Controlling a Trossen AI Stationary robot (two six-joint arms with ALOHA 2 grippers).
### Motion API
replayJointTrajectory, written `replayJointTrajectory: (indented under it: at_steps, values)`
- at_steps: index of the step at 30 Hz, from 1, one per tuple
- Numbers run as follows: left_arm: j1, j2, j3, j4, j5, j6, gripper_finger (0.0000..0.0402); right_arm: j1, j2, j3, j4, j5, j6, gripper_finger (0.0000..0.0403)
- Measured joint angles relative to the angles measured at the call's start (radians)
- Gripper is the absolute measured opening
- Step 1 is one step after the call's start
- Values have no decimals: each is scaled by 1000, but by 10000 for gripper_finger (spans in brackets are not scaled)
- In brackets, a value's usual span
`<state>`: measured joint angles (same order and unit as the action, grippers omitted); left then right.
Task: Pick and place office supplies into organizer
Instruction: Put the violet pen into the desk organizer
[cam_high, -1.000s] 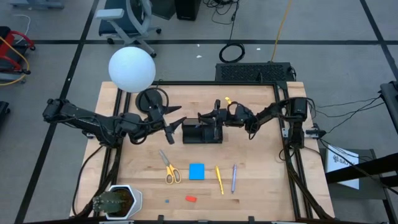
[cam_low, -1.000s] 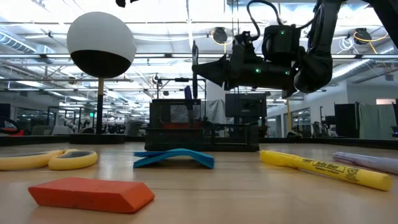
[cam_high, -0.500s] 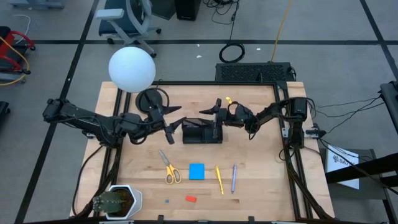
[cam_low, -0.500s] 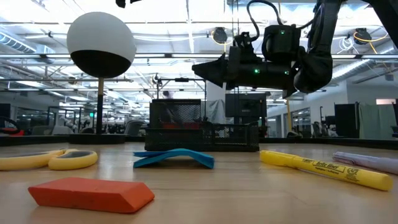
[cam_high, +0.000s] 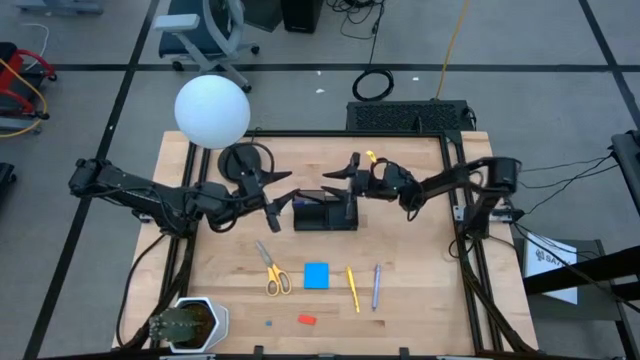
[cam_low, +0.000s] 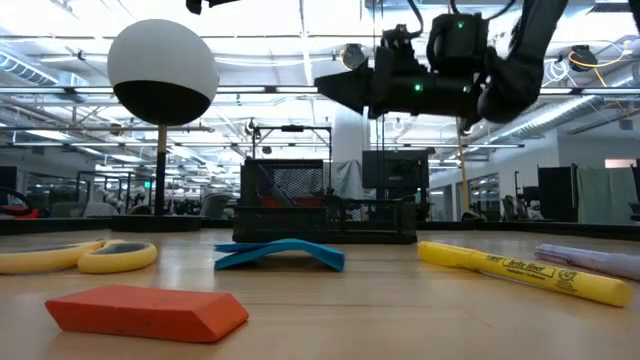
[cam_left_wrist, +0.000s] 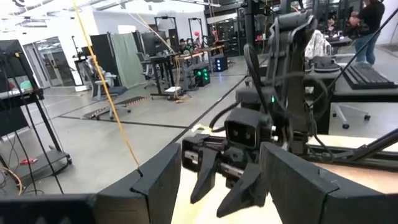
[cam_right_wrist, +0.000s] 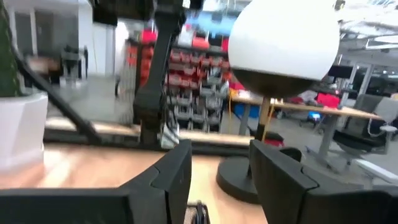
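1. Right gripper hangs above the organizer, fingers spread apart, nothing between them — the low view shows it well clear of the tray's top edge.
2. Left gripper sits just at 9 o'clock of the organizer, fingers apart and empty, pointing toward the tray.
3. Organizer: black mesh tray at table centre, with a dark pen-like item lying inside; I can't tell which compartment.
4. Supplies on the bare wood, at 6 o'clock from the organizer, all apart from both grippers:
   - yellow-handled scissors at about 7 o'clock
   - blue note pad straight at 6 o'clock, just beside the scissors
   - yellow highlighter next along, lying nearly parallel to the purple pen
   - red eraser nearer the table's front edge — a tiny blue bit lies near it
5. Round lamp base is at 10 o'clock of the organizer, with the white globe over the table's far left corner.
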<state>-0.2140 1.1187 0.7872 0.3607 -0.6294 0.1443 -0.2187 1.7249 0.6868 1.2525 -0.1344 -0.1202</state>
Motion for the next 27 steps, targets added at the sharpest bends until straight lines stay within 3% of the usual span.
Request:
replayJointTrajectory:
  at_steps: [10,18,27]
  values:
    - [-52,0,0,-20,4,113,223,53,-304,0,-500,3,-261,144]
    - [-80,0,0,-20,4,144,223,112,-484,0,-724,5,-319,145]
    - [-82,0,0,-20,54,144,223,171,-550,0,-849,9,-391,141]
